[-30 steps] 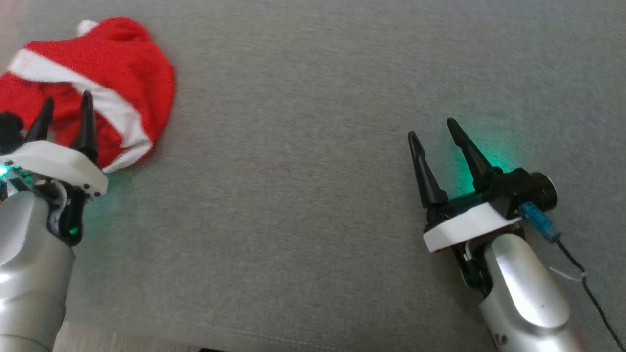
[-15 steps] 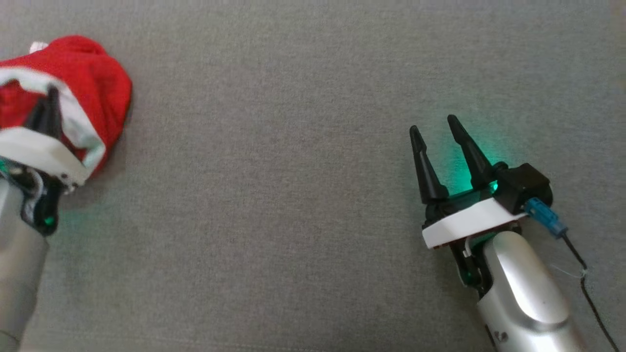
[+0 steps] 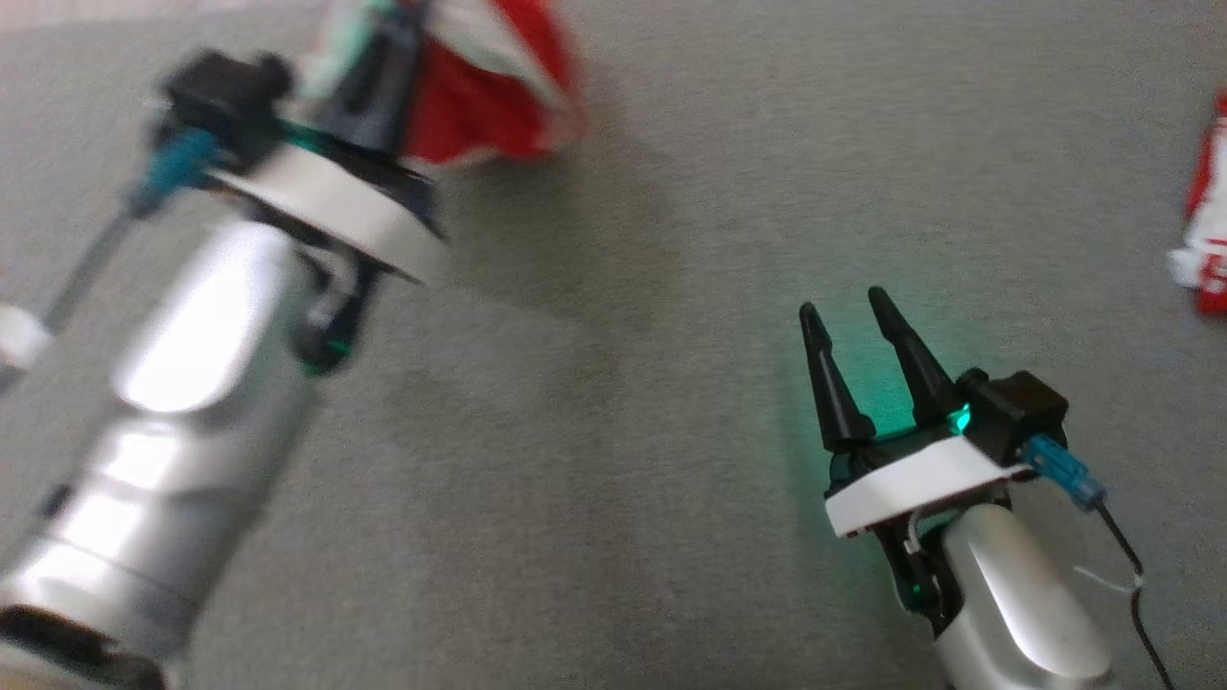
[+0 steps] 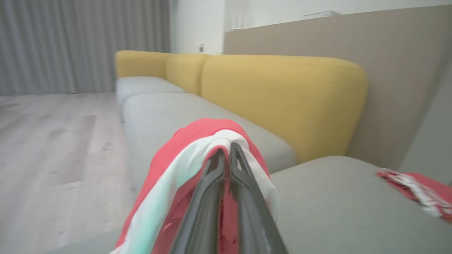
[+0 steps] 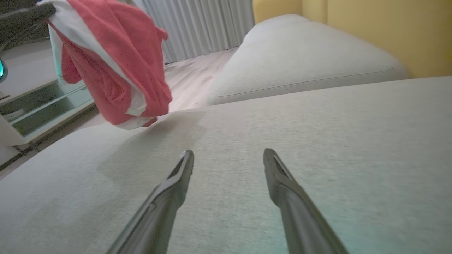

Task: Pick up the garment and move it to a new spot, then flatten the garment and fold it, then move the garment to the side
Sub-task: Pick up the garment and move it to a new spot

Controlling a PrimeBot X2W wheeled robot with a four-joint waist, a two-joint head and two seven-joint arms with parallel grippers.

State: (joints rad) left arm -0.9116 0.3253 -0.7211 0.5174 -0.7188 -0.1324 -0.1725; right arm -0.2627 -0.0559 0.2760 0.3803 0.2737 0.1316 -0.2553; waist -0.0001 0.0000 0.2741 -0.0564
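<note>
The left gripper pinches the garment by its white band (right gripper wide, empty); a swing could shake it loose.

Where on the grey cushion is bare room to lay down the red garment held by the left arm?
The widest bare patch of the grey cushion lies in the middle, between the hanging garment and the open right jaws. The strip ahead of those jaws is bare too. Crowded at the right edge, where another red and white cloth lies.
</note>
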